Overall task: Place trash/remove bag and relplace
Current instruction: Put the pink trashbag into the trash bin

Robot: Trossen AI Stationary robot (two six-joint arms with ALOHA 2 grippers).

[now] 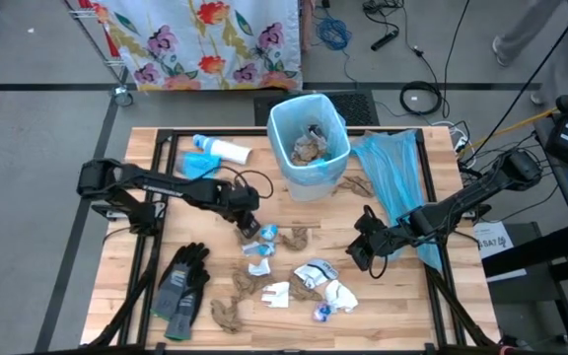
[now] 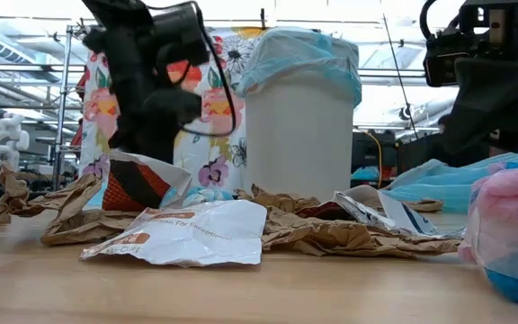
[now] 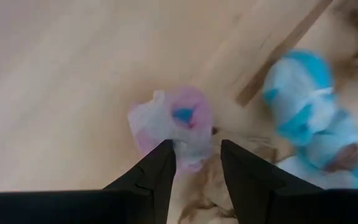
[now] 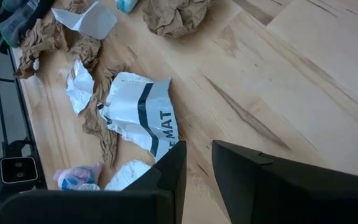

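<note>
The left claw (image 1: 248, 225) is held low over the middle of the desk (image 1: 146, 276), at about 8 o'clock from the lined bin (image 1: 310, 146). Its fingers are seen parted in the left wrist view, with a narrow gap between them and nothing clamped. Just ahead of the tips, off the left finger (image 3: 161, 163), a small pinkish-white wad with a blue spot (image 3: 178, 123) is seen lying on the wood. Crumpled brown paper (image 3: 207, 186) lies under the gap, and whether it is touched cannot be told.

The trash (image 1: 294, 281) is scattered from 4 to 6 o'clock of that claw, across the near-centre of the desk, with more wads already inside the bin. No clear long axis is shown by the wad, so no particular wrist turn is judged to be called for.

The right claw (image 1: 365, 248) is held at about 3 o'clock from the scatter, its fingers a little apart and empty, with a white printed wrapper (image 4: 138, 115) lying ahead of them. The left arm is judged the nearer to the wad, so a short forward reach and a closing are judged to be needed next.
</note>
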